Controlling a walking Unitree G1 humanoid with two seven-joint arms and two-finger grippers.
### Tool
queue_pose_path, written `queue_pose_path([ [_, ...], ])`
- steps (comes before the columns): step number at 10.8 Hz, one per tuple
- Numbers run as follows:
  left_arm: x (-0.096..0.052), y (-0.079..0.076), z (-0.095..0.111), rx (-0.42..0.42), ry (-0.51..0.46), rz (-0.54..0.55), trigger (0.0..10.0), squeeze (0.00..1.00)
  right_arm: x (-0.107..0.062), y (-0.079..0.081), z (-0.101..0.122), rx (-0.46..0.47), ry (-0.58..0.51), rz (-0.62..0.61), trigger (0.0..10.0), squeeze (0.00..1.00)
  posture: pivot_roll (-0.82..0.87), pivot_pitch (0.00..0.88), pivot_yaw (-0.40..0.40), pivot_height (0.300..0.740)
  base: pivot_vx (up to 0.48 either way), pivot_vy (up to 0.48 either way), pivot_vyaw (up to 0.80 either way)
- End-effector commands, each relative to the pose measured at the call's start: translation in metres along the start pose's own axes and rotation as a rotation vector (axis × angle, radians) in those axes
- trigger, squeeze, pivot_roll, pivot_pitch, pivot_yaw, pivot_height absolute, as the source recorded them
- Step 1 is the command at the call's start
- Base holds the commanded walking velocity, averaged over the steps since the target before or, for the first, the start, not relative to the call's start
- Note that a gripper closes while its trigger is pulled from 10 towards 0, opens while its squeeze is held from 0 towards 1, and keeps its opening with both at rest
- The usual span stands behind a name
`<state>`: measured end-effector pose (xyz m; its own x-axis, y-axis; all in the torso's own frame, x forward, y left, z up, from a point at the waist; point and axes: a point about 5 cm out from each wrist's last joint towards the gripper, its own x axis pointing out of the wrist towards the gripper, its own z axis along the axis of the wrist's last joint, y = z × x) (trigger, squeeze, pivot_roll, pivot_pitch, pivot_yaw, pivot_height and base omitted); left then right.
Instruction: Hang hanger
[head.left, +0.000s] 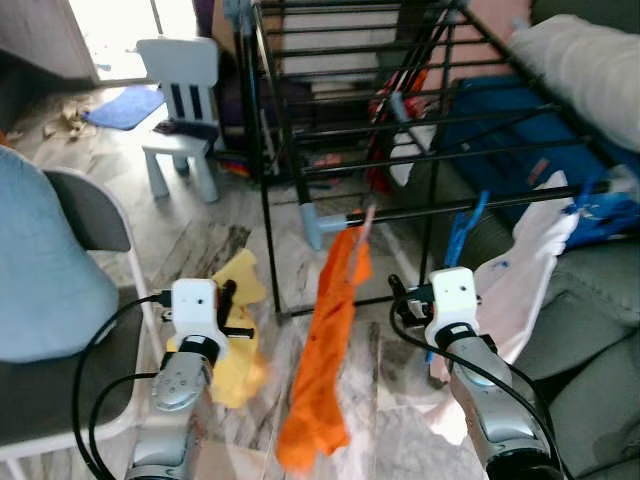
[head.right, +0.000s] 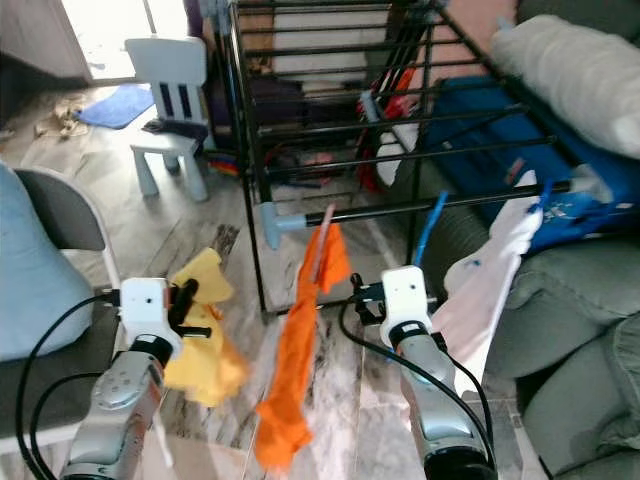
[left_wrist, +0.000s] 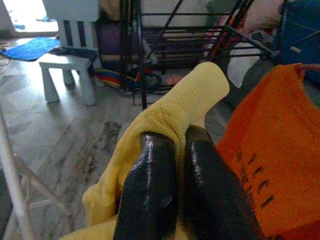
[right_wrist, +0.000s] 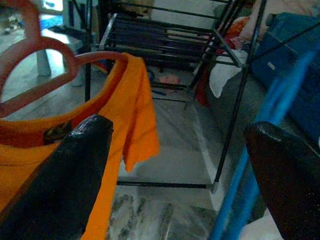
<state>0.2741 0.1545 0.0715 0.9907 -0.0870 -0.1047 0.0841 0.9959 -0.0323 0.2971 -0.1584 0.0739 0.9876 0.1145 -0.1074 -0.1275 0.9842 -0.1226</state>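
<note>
- My right gripper (right_wrist: 175, 200) stands wide apart with nothing between its fingers, low in the centre-right of the head views, just right of the orange shirt (head.left: 325, 350).
- My left gripper (left_wrist: 175, 150) is pinched closed on a yellow cloth (left_wrist: 185, 100), which droops below my wrist at the lower left of the head views.
- The hanger (right_wrist: 35, 65), a reddish-pink plastic one, sits in the upper left of my right wrist view with the orange shirt's collar draped over it.
- In the head views its hook meets the front black rail of the drying rack (head.left: 400, 130) at mid-frame, and the shirt hangs straight down, so I judge the hanging done or nearly so; whether the hook is fully seated I can't make out.
- A blue hanger (head.left: 462, 228) with a white garment (head.left: 520, 270) hangs from the same rail, further right.
- What's left, I think, is pulling my right arm clear and dealing with the yellow cloth still in my left gripper.
</note>
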Motion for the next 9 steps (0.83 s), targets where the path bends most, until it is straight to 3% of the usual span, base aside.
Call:
queue_pose_path([
  [1,0.002,-0.002,0.005,0.010,-0.018,-0.005,10.0,0.00,0.000,-0.006,0.001,0.012,0.000,-0.032,10.0,0.00,-0.11,0.046,-0.002,0.740,0.000,0.000,0.00],
  [2,0.003,-0.003,0.005,0.011,-0.016,-0.007,10.0,0.00,0.005,-0.009,0.005,0.004,0.001,-0.067,10.0,0.00,-0.12,0.048,0.000,0.740,0.000,0.000,0.00],
  [3,0.003,-0.003,0.005,0.011,-0.015,-0.008,10.0,0.00,0.009,-0.013,0.008,-0.073,-0.002,-0.149,10.0,0.00,-0.11,0.048,-0.001,0.740,0.000,0.000,0.00],
  [5,0.003,-0.004,0.005,0.010,-0.015,-0.011,10.0,0.00,0.010,-0.013,0.001,-0.018,0.053,-0.167,10.0,0.00,-0.12,0.051,-0.002,0.740,0.000,0.000,0.00],
  [7,0.003,-0.005,0.005,0.004,-0.015,-0.016,10.0,0.00,0.015,-0.001,-0.008,0.056,0.152,-0.095,10.0,0.00,-0.12,0.054,0.001,0.740,0.000,0.000,0.00],
  [9,0.005,-0.006,0.006,0.003,-0.017,-0.020,10.0,0.00,0.025,0.007,-0.006,0.053,0.177,-0.102,10.0,0.00,-0.12,0.053,0.001,0.740,0.000,0.000,0.00],
])
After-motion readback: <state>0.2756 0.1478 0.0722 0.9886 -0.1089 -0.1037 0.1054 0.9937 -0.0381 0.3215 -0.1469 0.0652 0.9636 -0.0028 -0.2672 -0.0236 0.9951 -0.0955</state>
